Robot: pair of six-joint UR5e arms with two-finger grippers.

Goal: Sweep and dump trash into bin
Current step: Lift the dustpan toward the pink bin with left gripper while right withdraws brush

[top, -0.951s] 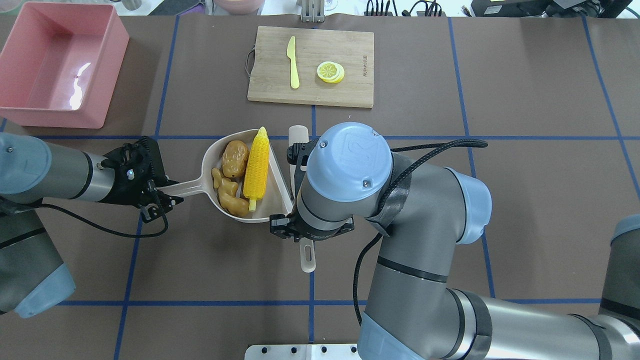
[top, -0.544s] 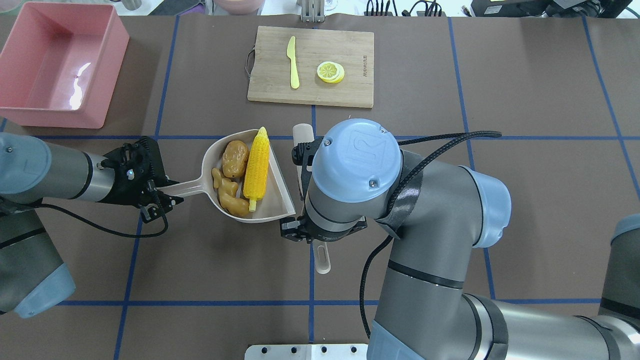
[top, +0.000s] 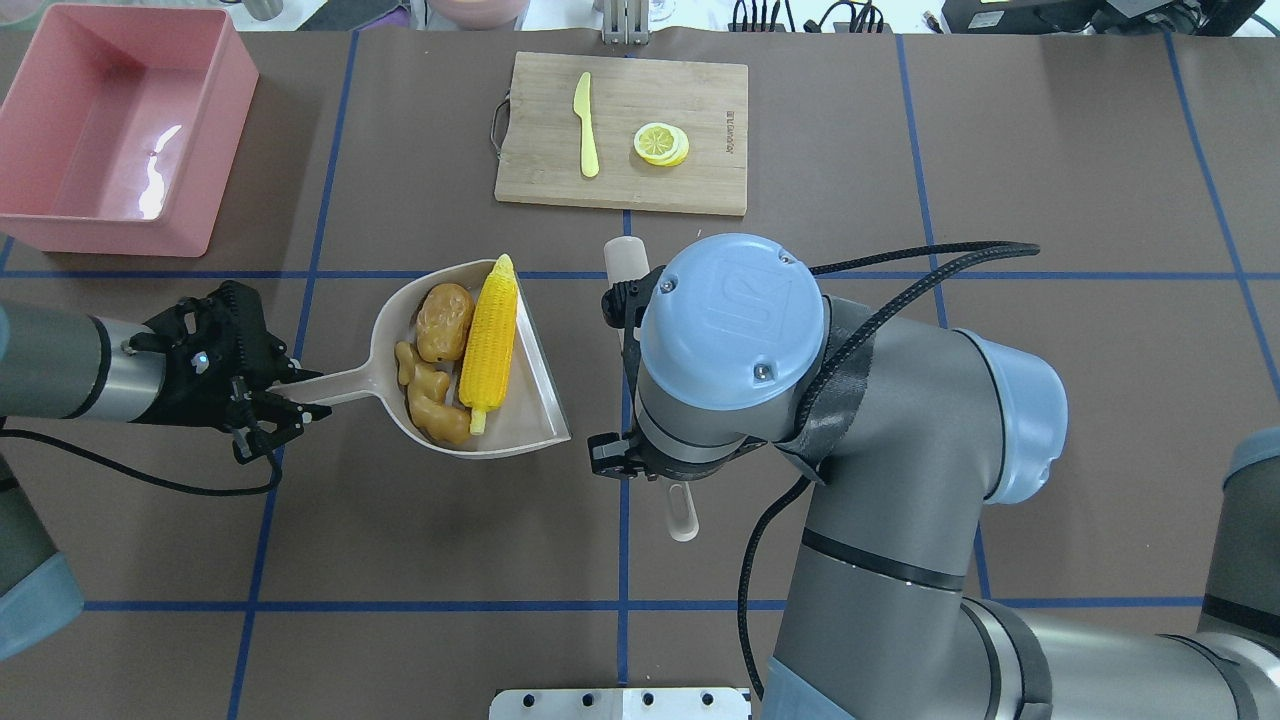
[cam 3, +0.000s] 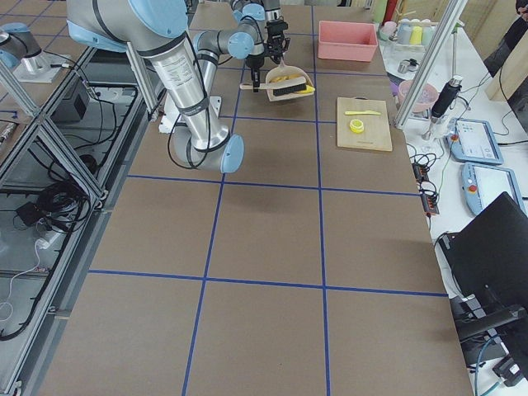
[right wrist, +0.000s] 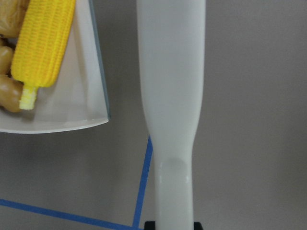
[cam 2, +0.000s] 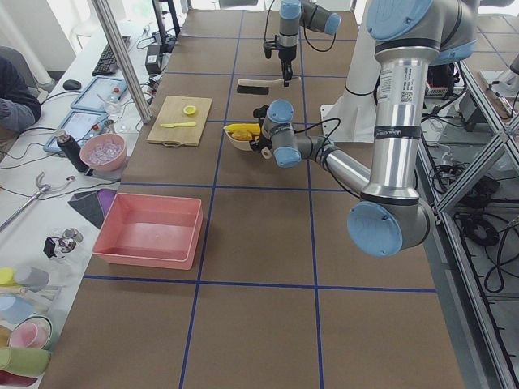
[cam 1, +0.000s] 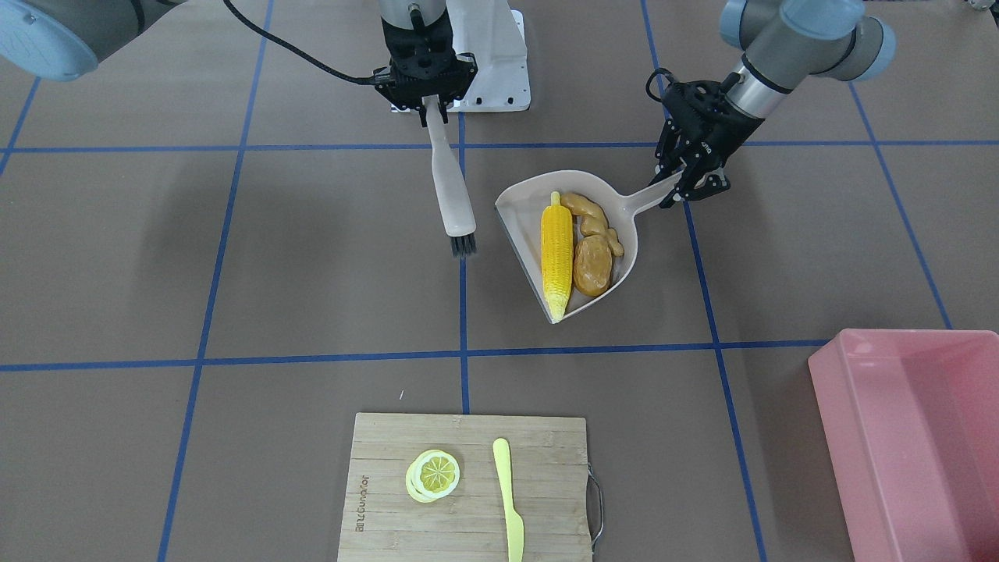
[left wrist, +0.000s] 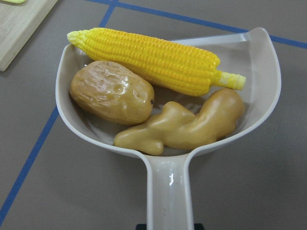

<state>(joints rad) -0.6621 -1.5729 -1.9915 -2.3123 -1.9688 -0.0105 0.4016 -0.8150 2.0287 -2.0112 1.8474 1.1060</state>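
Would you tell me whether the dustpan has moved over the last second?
Yes. The dustpan has shifted left in the overhead view, away from the vertical blue tape line.

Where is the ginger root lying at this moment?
In the overhead view, the ginger root lies left of centre above the table, inside the dustpan at its handle end, next to the potato and the corn cob.

Left arm (top: 50, 365), right arm (top: 900, 420): jaws closed.
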